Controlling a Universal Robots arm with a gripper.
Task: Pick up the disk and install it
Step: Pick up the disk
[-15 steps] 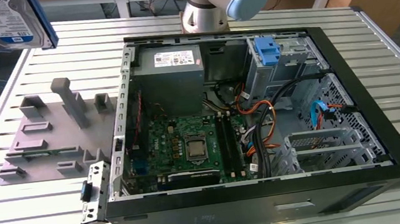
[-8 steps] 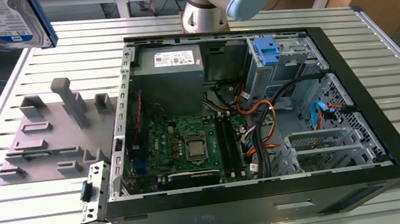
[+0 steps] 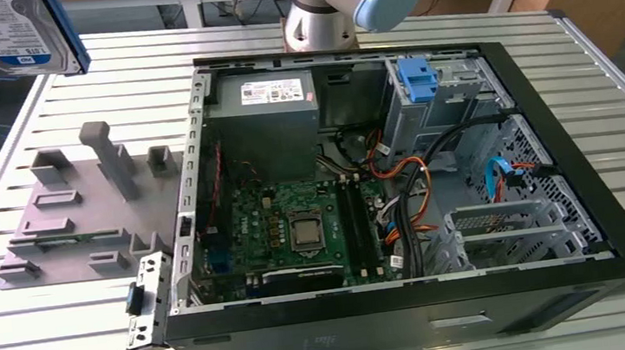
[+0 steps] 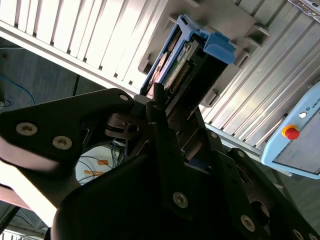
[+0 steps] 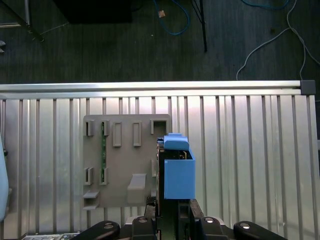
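The disk (image 3: 5, 35), a flat silver metal hard drive with a white-and-blue label framed by a blue plastic carrier, hangs clear of the ribbed aluminium table (image 3: 62, 341), at ten o'clock in the exterior view. The black gripper (image 5: 172, 209) is clamped on one end of it, a finger (image 4: 159, 107) pressed against each broad face. The disk's long axis runs straight out from the fingertips, away from the wrist. In the first wrist view it is edge-on, above the grey plastic fixture plate (image 5: 125, 165). The open black computer case (image 3: 420, 307) lies well apart, towards four o'clock from the disk. The grey-and-blue arm (image 3: 329, 3) rises behind the case at twelve o'clock.
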